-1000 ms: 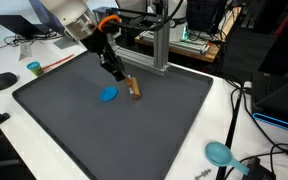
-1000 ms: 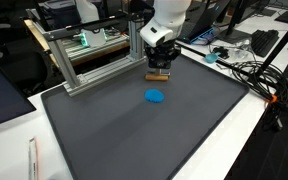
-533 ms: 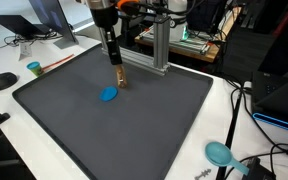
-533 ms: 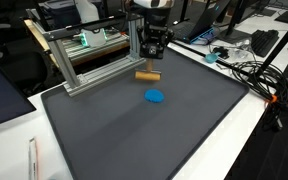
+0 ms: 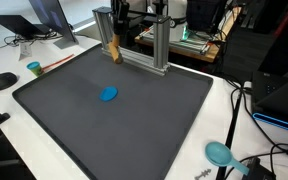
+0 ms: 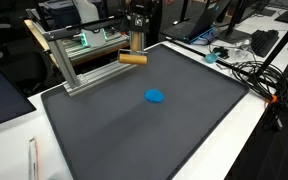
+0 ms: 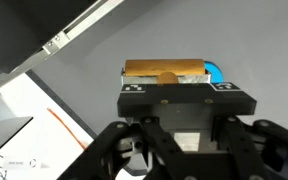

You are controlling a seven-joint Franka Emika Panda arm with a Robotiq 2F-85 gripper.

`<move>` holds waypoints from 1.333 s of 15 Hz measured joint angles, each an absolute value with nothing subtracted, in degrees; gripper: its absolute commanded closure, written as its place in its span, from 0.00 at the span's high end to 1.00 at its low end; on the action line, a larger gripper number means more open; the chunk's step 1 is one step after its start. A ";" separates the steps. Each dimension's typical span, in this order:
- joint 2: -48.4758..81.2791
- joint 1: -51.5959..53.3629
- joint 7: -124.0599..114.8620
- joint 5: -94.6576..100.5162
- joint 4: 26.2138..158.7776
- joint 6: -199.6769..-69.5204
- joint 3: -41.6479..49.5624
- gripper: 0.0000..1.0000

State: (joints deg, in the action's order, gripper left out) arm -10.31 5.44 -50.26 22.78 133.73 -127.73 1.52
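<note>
- Since a second ago we see the end effector [image 6: 135,40] risen from just above the mat to well above it, and carried toward the aluminium frame [image 5: 144,45]; the wooden roller [image 6: 133,58] has gone up with it.
- We see the roller held between the jaws, lying crosswise at their tips and clear of the mat in both exterior views [image 5: 113,47].
- From the wrist view the roller [image 7: 166,71] sits across the two pads, which close on it at a middling width.
- We find the blue disc [image 6: 156,96] lying flat near the middle of the dark mat [image 6: 134,140], well apart from the roller; it has not shifted.
- Behind the roller in the wrist view a blue sliver [image 7: 213,71] shows, probably that same disc far below, though we cannot be sure.
- On the white tabletop [image 5: 9,70] beside the mat we see a black mouse [image 5: 2,81] and a small teal cup [image 5: 34,69].
- A teal spoon-like thing [image 5: 218,152] lies off the mat's near corner.
</note>
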 measured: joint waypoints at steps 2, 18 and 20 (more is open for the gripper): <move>-13.96 4.36 -46.94 22.66 136.94 -130.35 0.66 0.22; -23.54 2.88 -15.34 8.37 146.80 -134.76 -0.37 0.22; -22.53 2.75 -15.16 8.29 146.80 -134.21 -0.57 0.22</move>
